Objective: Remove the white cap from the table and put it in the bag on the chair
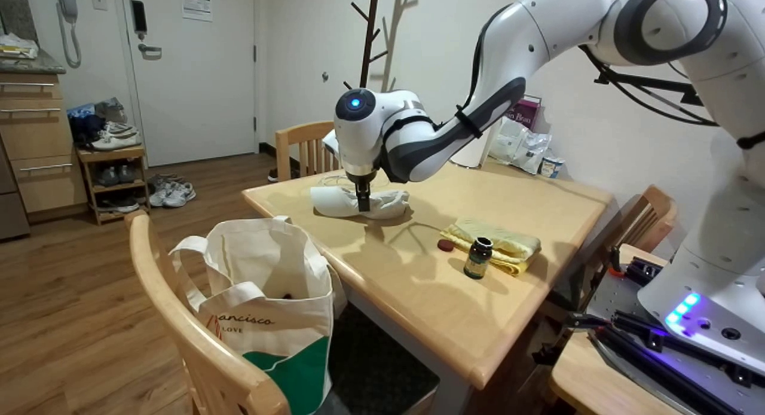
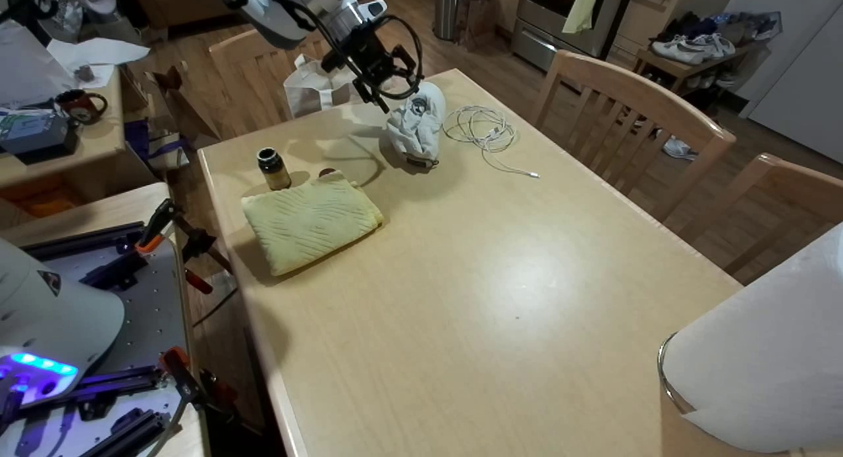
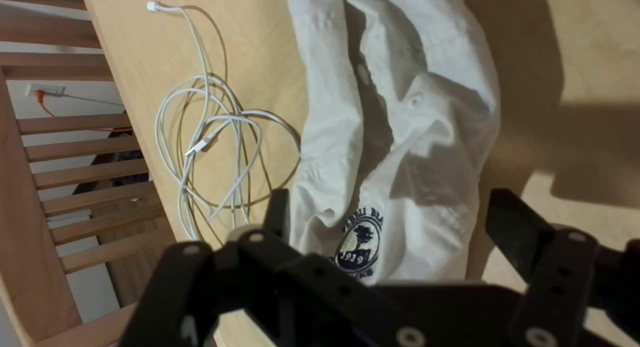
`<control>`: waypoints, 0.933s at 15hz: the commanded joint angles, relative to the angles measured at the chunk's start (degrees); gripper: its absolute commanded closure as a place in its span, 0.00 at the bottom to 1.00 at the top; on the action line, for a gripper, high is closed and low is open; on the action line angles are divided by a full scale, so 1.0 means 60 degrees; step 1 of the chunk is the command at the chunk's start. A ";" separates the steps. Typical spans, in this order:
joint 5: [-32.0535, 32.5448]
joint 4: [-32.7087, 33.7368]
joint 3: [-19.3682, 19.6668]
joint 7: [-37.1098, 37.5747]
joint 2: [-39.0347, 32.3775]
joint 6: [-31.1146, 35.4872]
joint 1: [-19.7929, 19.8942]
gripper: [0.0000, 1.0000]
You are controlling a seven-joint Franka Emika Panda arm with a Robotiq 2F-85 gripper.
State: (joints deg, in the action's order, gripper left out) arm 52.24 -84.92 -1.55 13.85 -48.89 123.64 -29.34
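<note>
The white cap [image 1: 389, 204] lies on the table [image 1: 412, 283] near its edge; it also shows in an exterior view [image 2: 416, 131]. In the wrist view the cap [image 3: 430, 147] is crumpled, with a dark round 1919 emblem; its lower part is hidden behind the gripper. My gripper [image 3: 390, 219] is open, with one finger at each side of the cap. In an exterior view the gripper [image 1: 363, 201] points down at the cap; I cannot tell whether it touches. The bag [image 1: 281, 325], cream with green print, stands open on the chair [image 1: 156, 283]; it also shows partly [image 2: 309, 95].
A white cable [image 2: 484, 131] lies coiled beside the cap. A yellow cloth [image 2: 313, 223], a dark bottle [image 1: 478, 259] without its lid and a red-brown lid [image 1: 446, 245] are on the table. A white cylinder [image 2: 757, 351] stands at a far end. A chair [image 2: 632, 128] borders the table.
</note>
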 commanded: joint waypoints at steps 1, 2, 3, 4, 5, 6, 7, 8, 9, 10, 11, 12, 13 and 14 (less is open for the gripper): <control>0.0054 0.0305 -0.0134 0.0676 -0.0701 -0.0035 0.0002 0.00; 0.0069 0.0203 -0.0156 0.0786 -0.0834 0.0031 -0.0024 0.00; 0.0037 0.0201 -0.0192 0.0865 -0.1031 0.0046 -0.0029 0.00; 0.0054 0.0270 -0.0191 0.1026 -0.1364 0.0095 -0.0066 0.00; 0.0080 0.0351 -0.0172 0.1122 -0.1585 0.0077 -0.0113 0.00; 0.0301 0.0506 -0.0022 0.1389 -0.1707 0.0148 -0.0262 0.00; 0.0365 0.0454 0.0056 0.1565 -0.1748 0.0142 -0.0313 0.00; 0.0477 0.0467 0.0130 0.1736 -0.1867 0.0225 -0.0378 0.25; 0.0539 0.0527 0.0165 0.1778 -0.1943 0.0253 -0.0412 0.27; 0.0628 0.0545 0.0222 0.1895 -0.2023 0.0273 -0.0502 0.31; 0.0406 0.0133 0.0174 0.0893 -0.0674 -0.0592 -0.0313 0.36; 0.0462 0.0274 0.0164 0.0986 -0.0874 -0.0597 -0.0337 0.44; 0.0485 0.0313 0.0174 0.0966 -0.0876 -0.0654 -0.0295 0.51; 0.0521 0.0319 0.0192 0.1018 -0.0939 -0.0591 -0.0266 0.60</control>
State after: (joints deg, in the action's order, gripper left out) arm 53.61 -83.50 -0.46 19.51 -53.95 121.02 -31.71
